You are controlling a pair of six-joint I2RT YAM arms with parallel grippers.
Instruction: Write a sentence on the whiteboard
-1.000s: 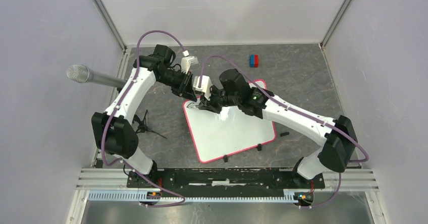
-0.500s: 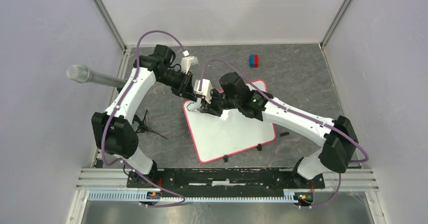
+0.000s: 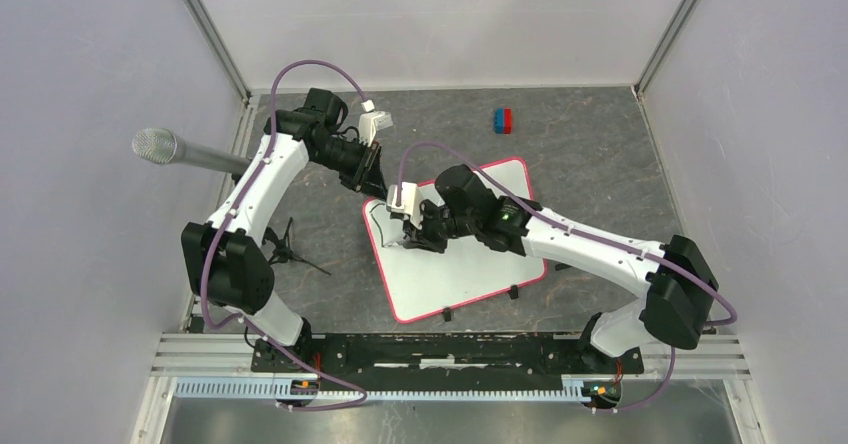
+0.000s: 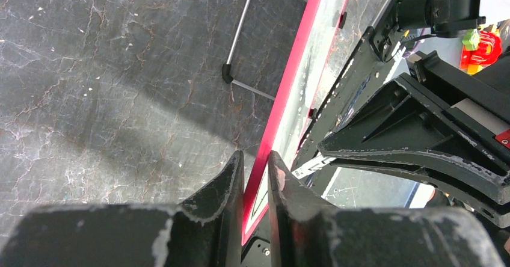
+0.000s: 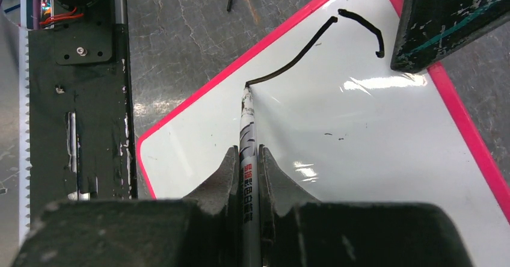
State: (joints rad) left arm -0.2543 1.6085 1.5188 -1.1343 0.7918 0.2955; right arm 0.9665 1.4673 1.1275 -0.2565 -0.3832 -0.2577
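The whiteboard [image 3: 470, 264] lies tilted on the dark table; it also shows in the right wrist view [image 5: 337, 135] and edge-on in the left wrist view [image 4: 301, 56]. My left gripper [image 3: 375, 186] [image 4: 255, 171] is shut on the board's red rim at its far left corner. My right gripper [image 3: 412, 236] [image 5: 247, 159] is shut on a white marker [image 5: 248, 141] whose tip touches the board. The sentence is partial: one long curved black stroke [image 5: 294, 59] and a short arc [image 5: 367, 29] near the board's corner.
A red and blue block [image 3: 502, 120] lies at the back of the table. A grey microphone [image 3: 185, 151] juts in from the left. A small black stand [image 3: 285, 249] lies left of the board. Black clips [image 3: 447, 314] sit on the board's near edge.
My right gripper has moved toward the near side along the board with the marker, drawing the long black stroke. The left gripper has stayed on the rim.
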